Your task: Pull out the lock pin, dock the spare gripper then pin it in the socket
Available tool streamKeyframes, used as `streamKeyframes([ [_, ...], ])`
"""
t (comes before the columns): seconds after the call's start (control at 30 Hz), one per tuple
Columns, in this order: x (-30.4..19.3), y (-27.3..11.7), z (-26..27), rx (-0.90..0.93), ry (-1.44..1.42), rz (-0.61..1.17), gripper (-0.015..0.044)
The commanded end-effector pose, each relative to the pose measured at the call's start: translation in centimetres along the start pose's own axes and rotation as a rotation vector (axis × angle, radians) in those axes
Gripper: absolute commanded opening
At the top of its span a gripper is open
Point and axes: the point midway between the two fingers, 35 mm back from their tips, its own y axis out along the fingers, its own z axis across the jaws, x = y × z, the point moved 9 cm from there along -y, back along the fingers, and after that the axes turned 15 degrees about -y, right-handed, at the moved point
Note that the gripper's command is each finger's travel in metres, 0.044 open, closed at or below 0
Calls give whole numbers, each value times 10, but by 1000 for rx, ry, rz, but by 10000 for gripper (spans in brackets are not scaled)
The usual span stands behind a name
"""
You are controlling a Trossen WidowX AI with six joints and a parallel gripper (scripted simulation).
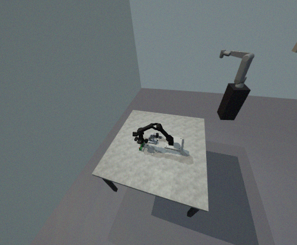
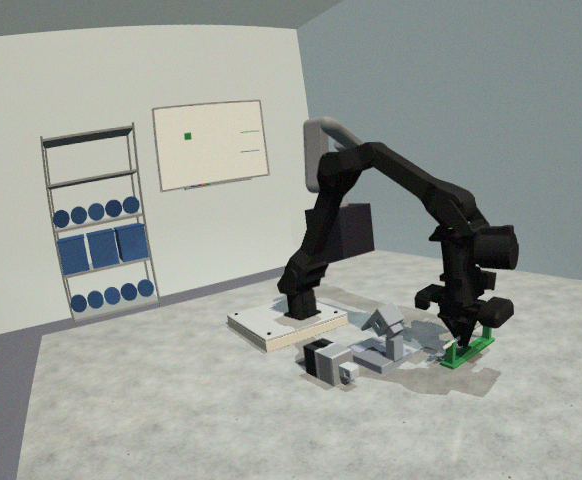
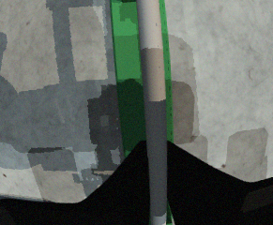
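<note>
1. Between the fingertips of the claw [image 1: 143, 143] [image 2: 464, 345] [image 3: 157, 146]: lock pin [image 2: 448, 344] [image 3: 155, 117], one, pale and grey, slender, roughly level. Claw closed on it; pin out of the socket.
2. Directly below the claw: green rack [image 1: 141, 148] [image 2: 470, 353] [image 3: 128, 61], one, long base bar with an upright at each end. Pin runs lengthwise above the bar; whether it touches the uprights cannot be told.
3. Near the claw, on the side toward the arm's base: grey mount [image 1: 153, 139] [image 2: 394, 347], one, with flat foot, post and tilted socket [image 2: 386, 319]. Spare gripper not docked.
4. Farther from the claw, just beside the mount: spare gripper [image 1: 157, 135] [image 2: 332, 363], one, grey body, black rear section, small pale spigot [image 2: 348, 370]; lying on the surface [image 1: 153, 171] [image 2: 229, 413].
5. Well apart from the claw: white base plate [image 1: 177, 140] [image 2: 250, 324], one, carrying the black arm [image 1: 153, 125] [image 2: 405, 173], which arches over toward the rack.
</note>
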Motion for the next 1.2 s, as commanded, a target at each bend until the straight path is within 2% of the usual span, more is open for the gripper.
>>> streamKeyframes([
  [0.0,0,5,0,10,-2,-1,0],
  [1.13,0,1,0,1,0,0,0],
  [1.17,0,1,0,1,0,0,26],
])
